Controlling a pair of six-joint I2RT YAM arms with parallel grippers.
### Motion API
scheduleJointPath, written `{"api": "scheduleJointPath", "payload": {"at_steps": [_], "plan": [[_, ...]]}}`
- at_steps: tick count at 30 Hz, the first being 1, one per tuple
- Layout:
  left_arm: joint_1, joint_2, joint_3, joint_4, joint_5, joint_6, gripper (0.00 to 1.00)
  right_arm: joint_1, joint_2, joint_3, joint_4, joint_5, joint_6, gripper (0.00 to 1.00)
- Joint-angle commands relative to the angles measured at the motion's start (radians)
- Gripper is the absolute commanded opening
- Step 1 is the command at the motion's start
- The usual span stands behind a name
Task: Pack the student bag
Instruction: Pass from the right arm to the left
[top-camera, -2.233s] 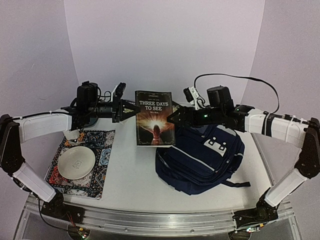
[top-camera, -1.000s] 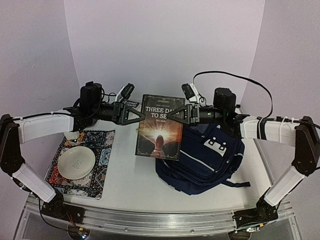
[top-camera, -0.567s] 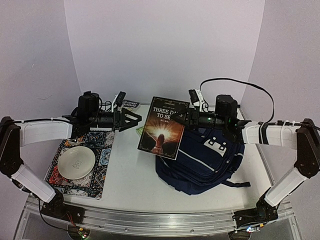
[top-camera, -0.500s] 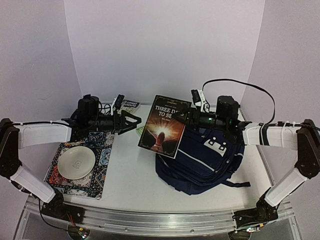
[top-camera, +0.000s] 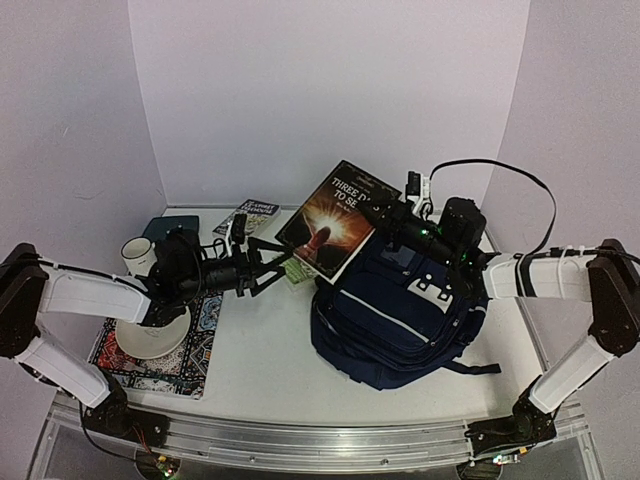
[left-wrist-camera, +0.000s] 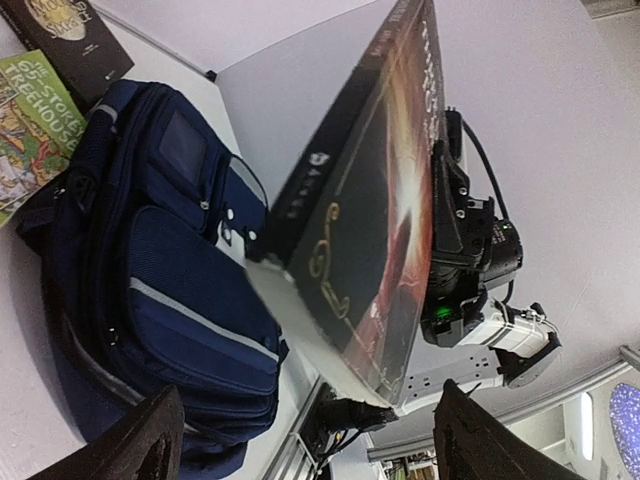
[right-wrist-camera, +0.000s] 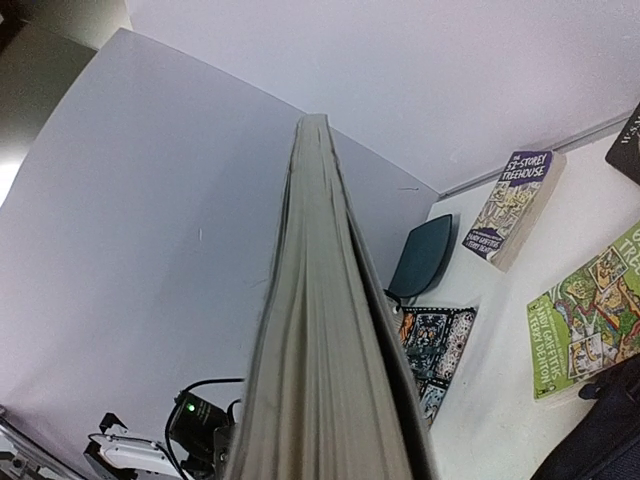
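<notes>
Navy student bag (top-camera: 400, 325) is laid on the bench (top-camera: 260, 350), right of centre, just below the right pincer (top-camera: 385, 218); a tilted book (top-camera: 335, 215) is clenched there, long axis slanted over the bag's far top; the left pincer (top-camera: 283, 268) is released, empty, further left.
</notes>
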Motion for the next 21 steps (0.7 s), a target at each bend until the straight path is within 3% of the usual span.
{"api": "scheduleJointPath", "payload": {"at_steps": [1,7,10,13,15,19,21], "plan": [[-0.023,0.071,0.029,0.257,-0.055,-0.081,0.89,0.021,0.016,0.015,0.230,0.047,0.048,0.00],[-0.047,0.206,0.080,0.393,-0.051,-0.141,0.90,0.032,0.033,0.011,0.262,0.057,0.066,0.00],[-0.055,0.261,0.099,0.452,-0.056,-0.159,0.86,0.035,0.040,0.009,0.274,0.057,0.072,0.00],[-0.058,0.303,0.107,0.514,-0.055,-0.170,0.65,0.035,0.049,0.001,0.274,0.058,0.072,0.00],[-0.058,0.314,0.099,0.543,-0.060,-0.173,0.42,0.035,0.054,-0.010,0.274,0.062,0.071,0.00],[-0.058,0.318,0.075,0.575,-0.078,-0.174,0.10,0.035,0.062,-0.023,0.271,0.057,0.064,0.00],[-0.058,0.314,0.061,0.585,-0.089,-0.170,0.00,0.035,0.066,-0.028,0.260,0.055,0.059,0.00]]}}
